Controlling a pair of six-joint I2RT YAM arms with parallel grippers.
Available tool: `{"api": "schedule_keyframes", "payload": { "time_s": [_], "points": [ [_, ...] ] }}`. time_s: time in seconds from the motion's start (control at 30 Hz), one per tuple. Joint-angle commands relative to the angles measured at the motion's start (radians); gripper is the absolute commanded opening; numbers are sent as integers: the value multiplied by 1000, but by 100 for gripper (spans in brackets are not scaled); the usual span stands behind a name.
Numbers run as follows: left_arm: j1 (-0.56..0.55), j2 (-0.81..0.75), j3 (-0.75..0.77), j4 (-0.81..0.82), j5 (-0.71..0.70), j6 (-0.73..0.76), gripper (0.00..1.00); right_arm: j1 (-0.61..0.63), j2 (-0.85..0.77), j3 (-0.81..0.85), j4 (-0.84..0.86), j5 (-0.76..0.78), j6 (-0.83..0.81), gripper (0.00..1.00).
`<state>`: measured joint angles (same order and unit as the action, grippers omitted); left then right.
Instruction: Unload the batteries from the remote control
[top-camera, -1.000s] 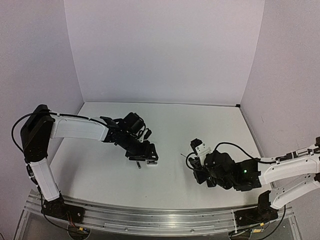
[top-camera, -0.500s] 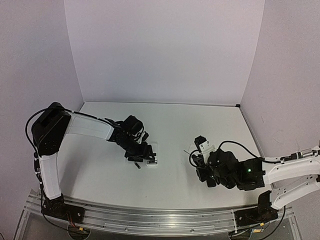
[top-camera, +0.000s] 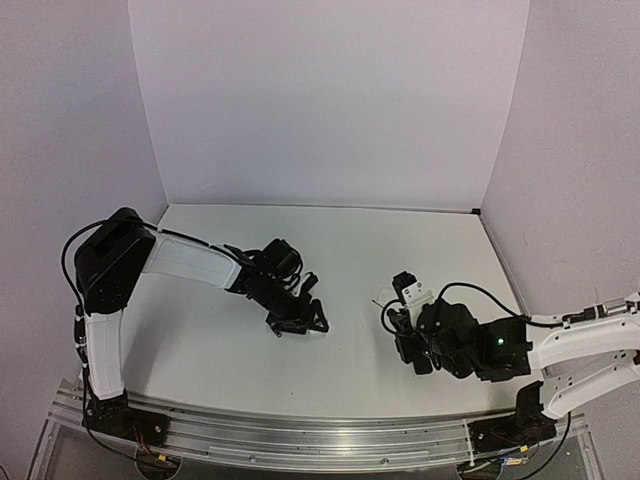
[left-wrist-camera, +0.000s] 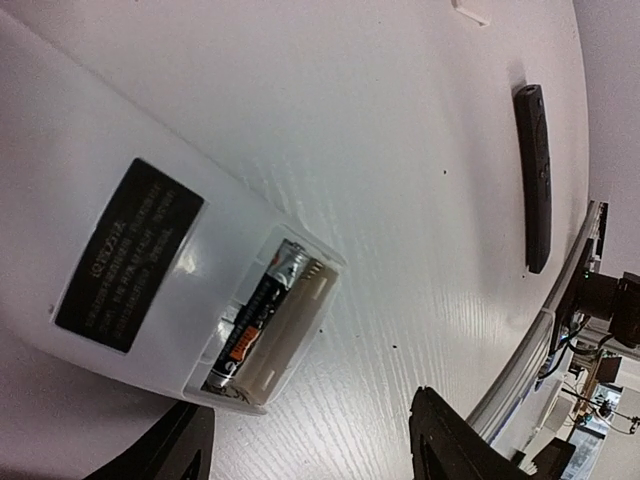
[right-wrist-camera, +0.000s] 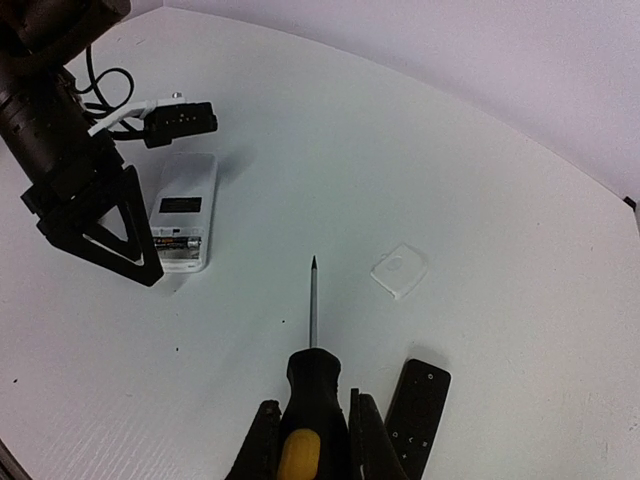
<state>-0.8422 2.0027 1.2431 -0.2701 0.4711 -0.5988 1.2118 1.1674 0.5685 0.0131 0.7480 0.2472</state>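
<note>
The white remote control (left-wrist-camera: 150, 250) lies back up on the table, its battery bay uncovered. One dark battery (left-wrist-camera: 255, 320) sits in the bay, and the slot beside it is bare. My left gripper (left-wrist-camera: 315, 455) hangs open just over the remote's bay end, one finger (left-wrist-camera: 180, 445) at its corner and the other out over bare table. In the right wrist view the remote (right-wrist-camera: 183, 210) lies beside the left gripper (right-wrist-camera: 100, 235). My right gripper (right-wrist-camera: 310, 440) is shut on the yellow-and-black screwdriver (right-wrist-camera: 315, 390), whose tip points past the remote, over bare table.
A small white cover piece (right-wrist-camera: 400, 270) lies on the table right of the screwdriver tip. A slim black remote (right-wrist-camera: 418, 405) rests next to my right fingers. In the top view both arms (top-camera: 470, 345) sit in the near half of the table.
My left gripper has swung right and toward the near edge, now covering the remote in the top view. The right arm has barely shifted, screwdriver still held.
</note>
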Motion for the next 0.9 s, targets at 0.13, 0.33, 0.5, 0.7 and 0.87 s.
{"api": "schedule_keyframes", "payload": {
  "time_s": [0.13,0.33,0.5,0.7,0.87],
  "points": [
    [-4,82,78,112,9,-29,67,2,-15,-13,1,37,50,0],
    [-5,106,90,144,35,-48,67,2,-6,-11,-6,47,67,0],
    [-11,-11,36,111,36,-32,67,1,-1,1,-8,32,41,0],
    [8,-226,-12,-61,-124,-17,68,-32,43,38,-8,-90,16,0],
    [143,-264,-53,-120,-175,-11,71,-127,94,65,33,-283,12,0]
  ]
}}
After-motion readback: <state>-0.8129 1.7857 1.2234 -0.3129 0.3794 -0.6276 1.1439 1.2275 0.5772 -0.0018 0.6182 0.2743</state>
